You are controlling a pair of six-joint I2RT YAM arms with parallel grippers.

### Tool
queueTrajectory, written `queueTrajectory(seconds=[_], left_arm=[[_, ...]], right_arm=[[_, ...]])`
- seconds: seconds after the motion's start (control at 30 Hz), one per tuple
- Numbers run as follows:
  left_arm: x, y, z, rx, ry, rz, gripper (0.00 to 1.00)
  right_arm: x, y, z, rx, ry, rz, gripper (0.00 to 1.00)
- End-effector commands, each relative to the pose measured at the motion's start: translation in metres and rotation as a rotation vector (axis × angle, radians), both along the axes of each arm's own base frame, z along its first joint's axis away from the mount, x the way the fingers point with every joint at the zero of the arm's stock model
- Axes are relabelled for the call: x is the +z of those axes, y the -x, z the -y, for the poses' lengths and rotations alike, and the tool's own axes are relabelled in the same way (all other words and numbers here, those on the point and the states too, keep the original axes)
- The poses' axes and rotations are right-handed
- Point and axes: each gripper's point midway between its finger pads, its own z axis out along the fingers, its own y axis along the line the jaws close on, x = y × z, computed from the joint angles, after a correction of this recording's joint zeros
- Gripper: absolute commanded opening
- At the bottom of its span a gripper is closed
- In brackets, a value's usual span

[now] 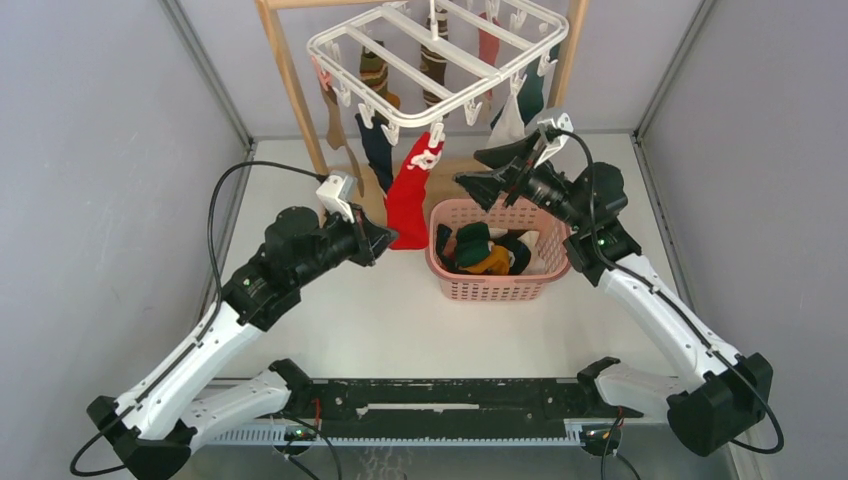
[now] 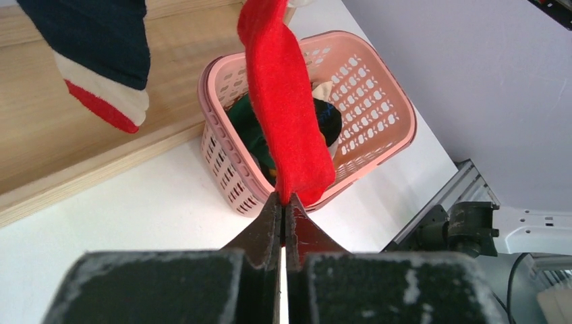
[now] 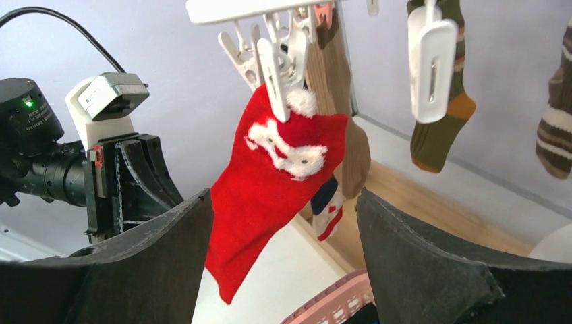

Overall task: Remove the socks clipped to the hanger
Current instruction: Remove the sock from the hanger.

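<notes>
Right jaws spread wide facing red sock point(image 3: 270, 189), left jaws closed on its lower end

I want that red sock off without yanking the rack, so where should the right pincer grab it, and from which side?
The cuff of the red sock, just below its white clip, coming in level from the right arm's side. It hangs from that one clip, patterned face toward the open right pincer, which is aimed at it; a high grip should pull straight down.
</notes>
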Motion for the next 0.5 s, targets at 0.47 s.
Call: queueTrajectory(seconds=[0.47], left_arm=[[0.049, -0.023, 0.004, -0.059, 0.111, -0.014, 0.00]], right_arm=[[0.065, -0.003, -0.008, 0.146, -0.115, 0.189, 0.78]])
